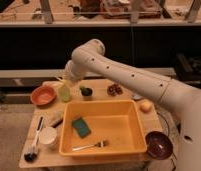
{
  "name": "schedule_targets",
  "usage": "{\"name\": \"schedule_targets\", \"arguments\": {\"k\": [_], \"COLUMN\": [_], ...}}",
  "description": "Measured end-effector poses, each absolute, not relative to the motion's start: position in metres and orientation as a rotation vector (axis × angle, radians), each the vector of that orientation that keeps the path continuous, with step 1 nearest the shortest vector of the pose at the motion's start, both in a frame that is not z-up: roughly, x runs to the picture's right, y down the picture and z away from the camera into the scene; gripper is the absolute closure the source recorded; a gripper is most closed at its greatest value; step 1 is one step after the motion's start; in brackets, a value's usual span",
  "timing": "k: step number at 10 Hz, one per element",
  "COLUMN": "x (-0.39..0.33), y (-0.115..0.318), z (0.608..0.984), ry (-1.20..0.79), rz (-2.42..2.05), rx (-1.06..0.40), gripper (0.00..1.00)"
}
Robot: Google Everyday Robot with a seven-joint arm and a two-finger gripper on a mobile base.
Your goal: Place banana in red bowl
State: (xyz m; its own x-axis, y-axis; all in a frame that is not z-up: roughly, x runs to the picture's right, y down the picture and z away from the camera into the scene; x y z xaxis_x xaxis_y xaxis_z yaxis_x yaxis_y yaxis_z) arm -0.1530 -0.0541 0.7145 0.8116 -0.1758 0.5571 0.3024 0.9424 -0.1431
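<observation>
**Arm reaches to the far left of the table, beside the red bowl**

The robot's white arm (129, 75) stretches from the right edge of the view across the wooden table (101, 161) toward its far-left part. The gripper (64, 86) sits at the end of the arm, well above the table, just right of the red bowl (43, 95) and in front of a pale green cup (64, 93). How far apart its 2 fingers stand cannot be told, since the wrist and the cup blend with them. A thin pale yellow shape at the gripper may be the banana (60, 80), but whether the gripper has hold of it cannot be made out. The red bowl rests on the far-left corner of the table, and its inside looks bare.

Near the middle lies a large yellow tray (136, 131) holding a green sponge (81, 127) and a fork (91, 146). Just beyond the tray stand a small dark cup (86, 93) and a brown clustered item (114, 89). A round yellow-orange fruit (145, 106) sits right of the tray, and a dark maroon bowl (159, 144) on the near-right corner. On the near-left side lie a white cup (48, 137) and a dish brush (33, 146).
</observation>
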Motion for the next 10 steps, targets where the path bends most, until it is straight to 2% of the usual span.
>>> {"name": "schedule_targets", "arguments": {"k": [4, 10], "x": [-0.158, -0.267], "y": [-0.054, -0.076], "z": [0.726, 0.785], "ry": [-0.592, -0.722], "rz": [-0.289, -0.410], "rx": [-0.225, -0.178], "gripper": [1.00, 1.00]}}
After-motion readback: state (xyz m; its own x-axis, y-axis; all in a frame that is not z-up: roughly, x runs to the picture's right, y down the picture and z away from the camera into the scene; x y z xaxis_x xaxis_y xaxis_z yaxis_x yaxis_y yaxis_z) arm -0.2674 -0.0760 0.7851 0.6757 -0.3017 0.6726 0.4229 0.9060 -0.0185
